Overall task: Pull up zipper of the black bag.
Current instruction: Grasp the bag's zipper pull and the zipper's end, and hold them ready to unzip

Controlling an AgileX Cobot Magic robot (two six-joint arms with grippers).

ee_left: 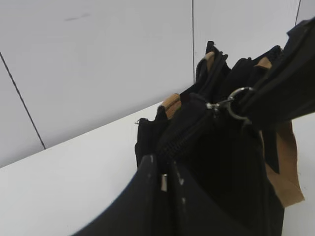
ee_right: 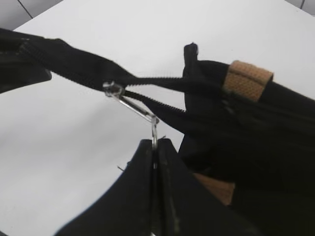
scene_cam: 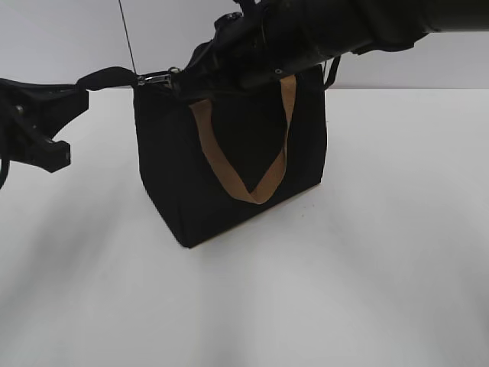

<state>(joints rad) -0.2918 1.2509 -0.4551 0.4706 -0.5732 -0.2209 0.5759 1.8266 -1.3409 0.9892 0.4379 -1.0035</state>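
The black bag stands upright on the white table, a tan strap handle hanging down its front. My right gripper reaches in from the upper right and is shut on the zipper's silver pull tab, which also shows in the exterior view. The slider sits near the bag's left end, and the two zipper rows part on the bag side of it. My left gripper is shut on the black fabric tail at that end. In the left wrist view its jaws pinch that tail.
The white table spreads around the bag, with a pale wall behind. A tan strap end is sewn at the bag's top edge. The right arm crosses over the top of the bag.
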